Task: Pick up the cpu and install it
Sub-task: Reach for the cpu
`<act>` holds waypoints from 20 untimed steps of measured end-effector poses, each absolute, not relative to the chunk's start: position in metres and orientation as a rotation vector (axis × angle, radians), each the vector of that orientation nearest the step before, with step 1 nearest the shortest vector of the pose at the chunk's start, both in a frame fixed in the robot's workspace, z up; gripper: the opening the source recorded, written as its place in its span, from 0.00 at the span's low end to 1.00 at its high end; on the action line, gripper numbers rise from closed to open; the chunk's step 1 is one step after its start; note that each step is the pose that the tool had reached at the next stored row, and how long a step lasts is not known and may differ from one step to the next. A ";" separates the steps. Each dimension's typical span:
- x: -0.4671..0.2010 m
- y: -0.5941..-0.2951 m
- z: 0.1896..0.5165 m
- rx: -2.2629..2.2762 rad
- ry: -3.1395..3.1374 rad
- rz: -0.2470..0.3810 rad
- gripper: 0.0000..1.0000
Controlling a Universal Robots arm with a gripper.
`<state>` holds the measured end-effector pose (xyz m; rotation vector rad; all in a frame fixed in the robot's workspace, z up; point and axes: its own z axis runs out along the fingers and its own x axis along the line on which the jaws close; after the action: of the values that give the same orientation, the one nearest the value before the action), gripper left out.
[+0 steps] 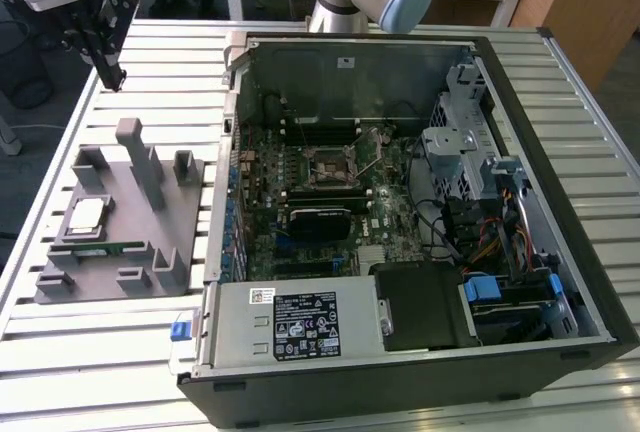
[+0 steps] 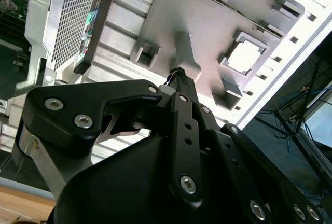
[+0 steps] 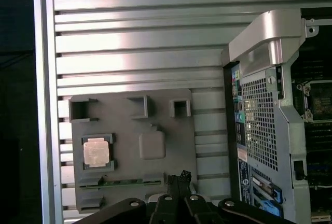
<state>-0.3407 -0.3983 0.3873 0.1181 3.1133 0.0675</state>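
On the slatted worktop [image 1: 100,352], near its edge at the exterior view's left: one grey fixture plate [image 1: 130,227]. One cpu [image 1: 85,217] lies flat in a square pocket of that plate, by the plate's edge farthest from the case, with its pale metal top facing up. It is a square piece, so no long axis to note; its sides run parallel with the plate's edges, as the first wrist view shows. Not yet picked up. One green memory stick [image 1: 118,247] lies in a slot just beside the cpu pocket, lengthwise along a plate edge. One end effector [image 1: 113,77] hangs raised above the plate's side of the worktop, well apart from the cpu, touching nothing. Its fingers [image 3: 176,182] are drawn together to a narrow tip with nothing between them. One open computer case [image 1: 350,77] takes up the rest of the worktop toward the exterior view's right. One cpu socket [image 1: 335,164] sits mid-board inside it.
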 end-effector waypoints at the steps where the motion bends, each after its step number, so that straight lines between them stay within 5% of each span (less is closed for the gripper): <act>1: -0.342 -0.398 0.387 0.118 3.113 0.068 0.11; 20: -0.380 -0.398 0.386 0.118 3.113 0.068 0.11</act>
<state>-0.3801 -0.3982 0.3858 0.1180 3.1132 0.0675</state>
